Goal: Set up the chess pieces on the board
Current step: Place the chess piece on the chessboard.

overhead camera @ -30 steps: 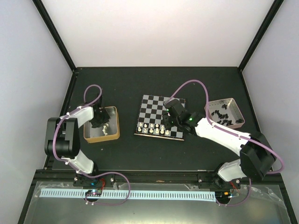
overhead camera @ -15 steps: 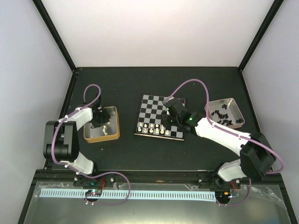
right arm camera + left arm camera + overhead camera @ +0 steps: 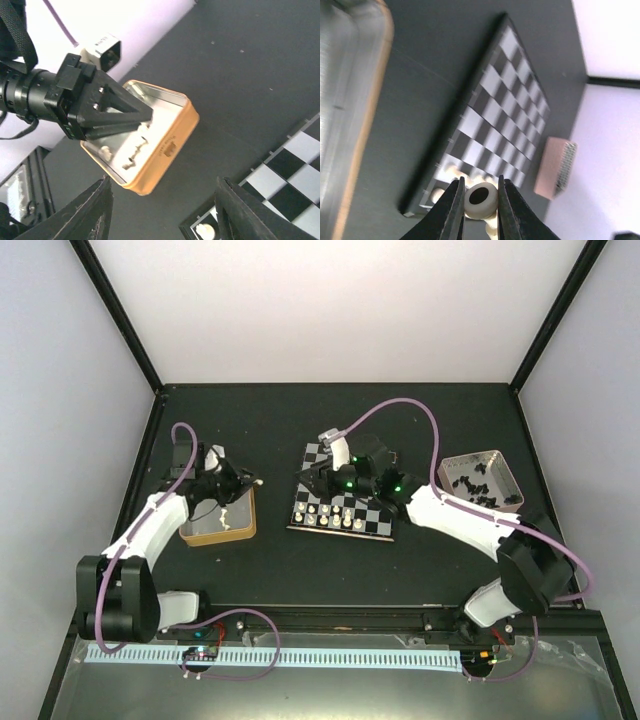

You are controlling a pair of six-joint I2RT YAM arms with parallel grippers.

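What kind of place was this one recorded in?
Most likely a lab robot test cell, not a home: a black table boxed in by plain white panels on black frame posts, with a left arm and right arm mounted at its near edge, and a small chess board.

A robotics lab test cell: a matte black bench (image 3: 330, 560) is boxed in by plain white panels (image 3: 340, 310) on black frame posts (image 3: 119, 315). Two white robot arms, left (image 3: 150, 525) and right (image 3: 460, 520), are bolted at its near edge, trailing purple cables (image 3: 398, 403), above a slotted white strip (image 3: 300, 657) on a metal rail
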